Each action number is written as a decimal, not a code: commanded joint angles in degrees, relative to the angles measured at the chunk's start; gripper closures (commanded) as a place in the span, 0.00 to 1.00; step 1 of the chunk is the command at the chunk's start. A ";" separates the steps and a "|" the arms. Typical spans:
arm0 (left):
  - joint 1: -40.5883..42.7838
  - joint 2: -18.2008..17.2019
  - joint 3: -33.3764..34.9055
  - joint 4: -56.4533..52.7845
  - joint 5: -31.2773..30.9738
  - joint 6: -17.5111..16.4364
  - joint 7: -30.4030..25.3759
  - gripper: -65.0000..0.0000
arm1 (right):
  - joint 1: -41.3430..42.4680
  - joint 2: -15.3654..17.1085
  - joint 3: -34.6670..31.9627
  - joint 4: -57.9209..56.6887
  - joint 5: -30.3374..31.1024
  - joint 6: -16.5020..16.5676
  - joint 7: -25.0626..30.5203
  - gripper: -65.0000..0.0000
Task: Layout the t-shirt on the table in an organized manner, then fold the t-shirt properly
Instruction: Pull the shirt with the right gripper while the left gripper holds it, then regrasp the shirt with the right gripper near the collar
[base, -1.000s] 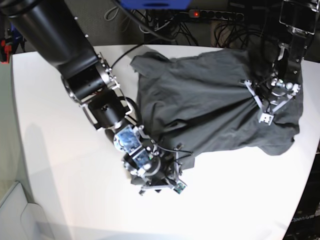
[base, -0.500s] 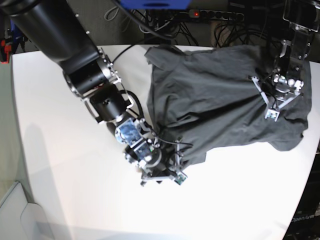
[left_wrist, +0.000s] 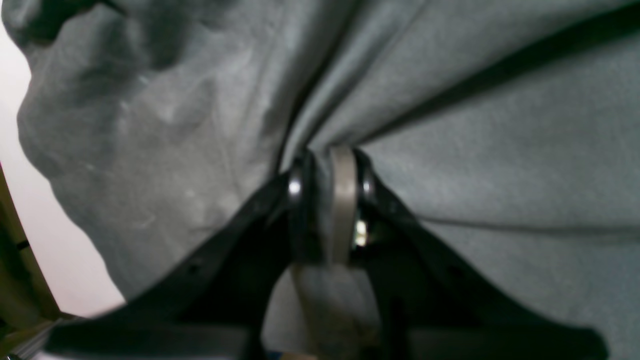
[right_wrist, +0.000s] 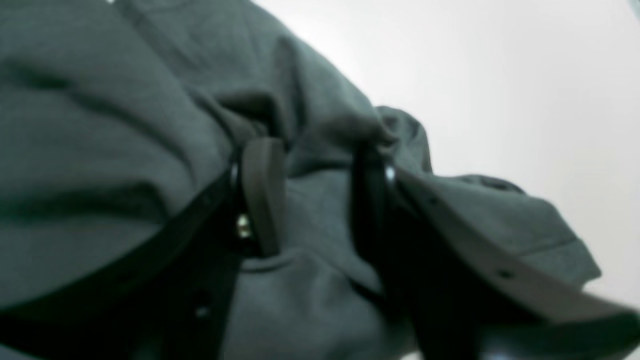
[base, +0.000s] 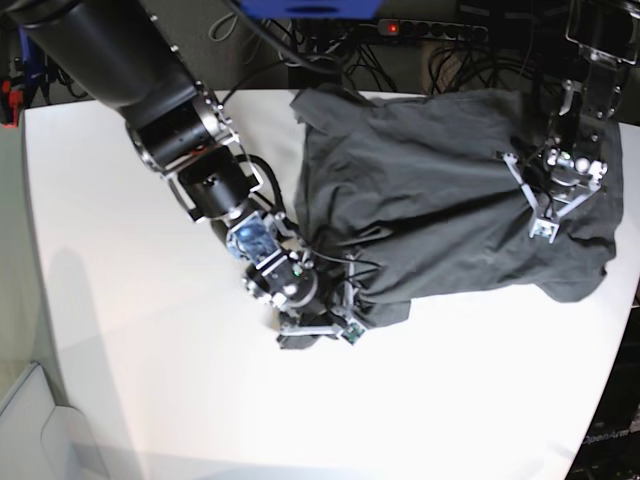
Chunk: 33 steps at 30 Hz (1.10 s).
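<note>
Two grippers work the t-shirt (base: 440, 190), bunched on the table (base: 130, 330). Right gripper (base: 322, 332), jaws half apart astride a hem fold, is placed to take a corner; left gripper (base: 541, 222) pinches cloth, apparently for spreading. Cables (base: 330, 50) lie beyond the table; nothing obstructs.

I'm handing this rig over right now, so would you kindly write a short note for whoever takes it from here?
Left gripper: shut on a pinch of the t-shirt, on the base view's right.
Right gripper: jaws apart with a fold of cloth between them at the shirt's near-left edge; whether it grips is unclear.
T-shirt: bunched and creased on the far right part of the table, with most of the bare top to the left and front.
Done: nothing finished; the shirt is only gathered.
Left: spread it flat and square, smooth the creases, then fold.
</note>
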 joint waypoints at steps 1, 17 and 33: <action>0.89 -0.21 0.29 -0.86 -0.43 -0.44 4.07 0.89 | 1.33 0.11 0.08 0.62 -0.61 -0.24 -0.47 0.79; 0.98 -0.21 0.29 2.13 -0.43 -0.44 4.33 0.89 | 6.70 9.78 9.32 3.78 -0.35 -8.07 -0.56 1.00; 0.89 -0.12 0.20 3.72 -0.43 -0.44 4.51 0.89 | 0.28 9.25 14.94 22.33 -0.52 -8.24 -8.12 1.00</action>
